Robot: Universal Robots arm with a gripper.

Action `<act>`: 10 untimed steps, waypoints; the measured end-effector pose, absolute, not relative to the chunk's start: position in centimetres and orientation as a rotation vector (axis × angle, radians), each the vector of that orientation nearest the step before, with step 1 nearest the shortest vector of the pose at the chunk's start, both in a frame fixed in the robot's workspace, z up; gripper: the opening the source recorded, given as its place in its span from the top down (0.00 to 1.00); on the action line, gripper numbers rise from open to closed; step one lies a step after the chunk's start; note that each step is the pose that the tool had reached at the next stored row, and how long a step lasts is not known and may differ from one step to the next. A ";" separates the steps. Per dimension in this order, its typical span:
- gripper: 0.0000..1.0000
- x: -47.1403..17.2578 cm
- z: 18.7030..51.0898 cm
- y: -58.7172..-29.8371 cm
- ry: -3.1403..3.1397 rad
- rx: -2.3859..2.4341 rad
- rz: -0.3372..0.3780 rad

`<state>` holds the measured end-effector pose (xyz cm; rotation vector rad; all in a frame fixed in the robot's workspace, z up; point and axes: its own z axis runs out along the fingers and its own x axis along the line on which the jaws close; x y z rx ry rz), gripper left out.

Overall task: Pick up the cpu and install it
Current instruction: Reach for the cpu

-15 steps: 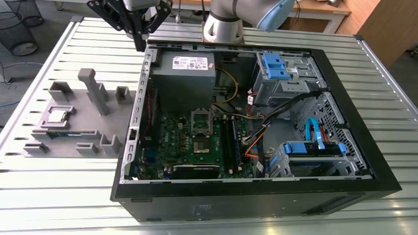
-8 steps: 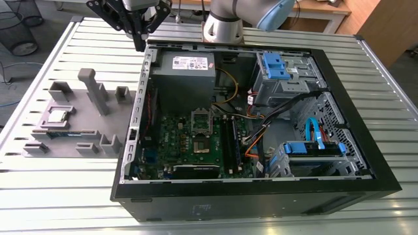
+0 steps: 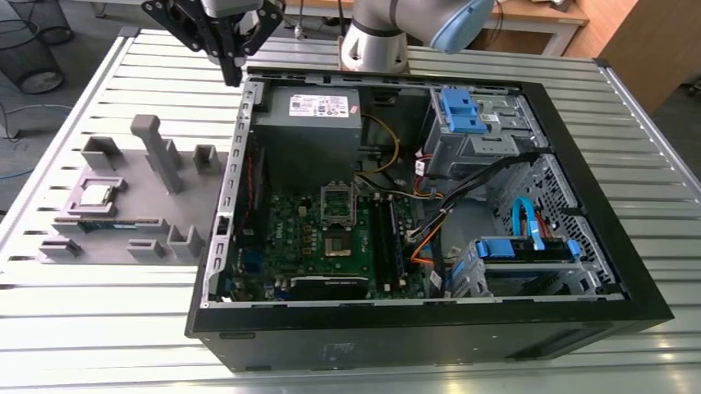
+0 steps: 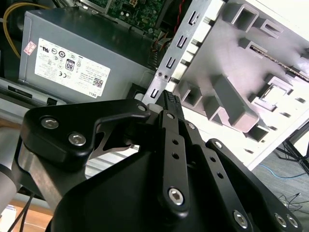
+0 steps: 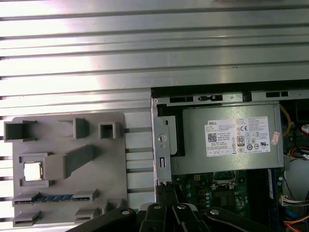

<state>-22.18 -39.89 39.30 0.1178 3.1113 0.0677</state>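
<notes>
Hovering above the rim of the open black computer case [image 3: 438, 336], the black end effector [image 3: 232, 75] is pinched closed, holding nothing; the small square silver cpu [image 3: 97, 194] lies well apart in the grey plastic holder [image 3: 126, 176]. Descending closed could knock it askew.

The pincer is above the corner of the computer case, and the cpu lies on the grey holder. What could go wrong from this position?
1. The pincer hangs close to the case wall; a low sideways move might strike it.
2. Tall posts stand on the grey holder near the cpu, so a descent there could clip one.
3. The cpu is small and flat and sits in a recess; an off-centre grasp may tilt or drop it.
</notes>
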 end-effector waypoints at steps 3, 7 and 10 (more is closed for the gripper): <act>0.89 -22.3 39.3 -39.9 3.111 0.118 0.068; 0.89 -22.3 39.3 -39.9 3.111 0.118 0.068; 0.89 -22.3 39.3 -39.9 3.111 0.118 0.068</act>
